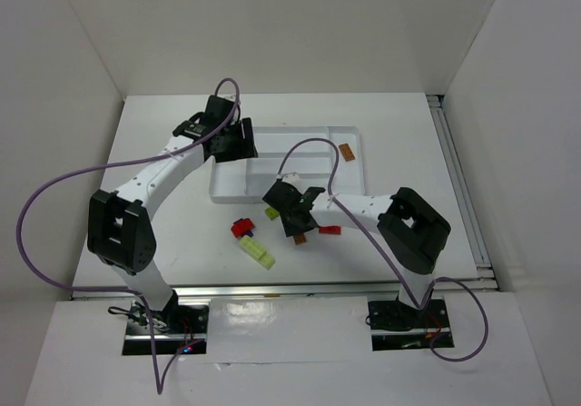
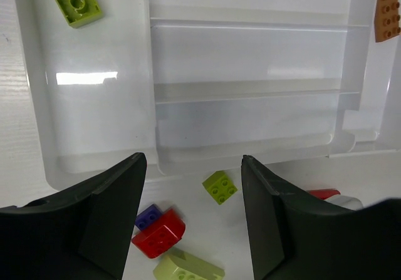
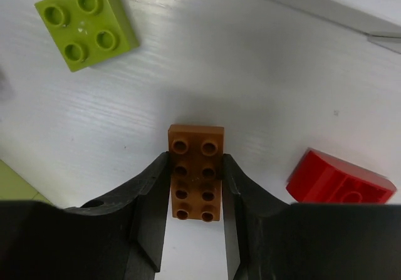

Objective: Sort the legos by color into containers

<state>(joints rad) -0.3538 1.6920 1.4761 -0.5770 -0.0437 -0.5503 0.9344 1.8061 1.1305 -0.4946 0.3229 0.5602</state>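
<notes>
white bench (image 3: 263, 86) lay open ahead of the right fingers (image 3: 150, 211); a red rounded plastic brick (image 3: 338, 181) stood near, a yellow-green square studded brick (image 3: 88, 23) farther off.

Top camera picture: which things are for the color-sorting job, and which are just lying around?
For the job:
white tray; orange brick, pinched in the right end effector; second orange brick and a green brick, both in the tray; outside it, a square green brick, a red brick, a blue brick; left end effector, open.

Just lying about:
purple cables; metal rail.
</notes>
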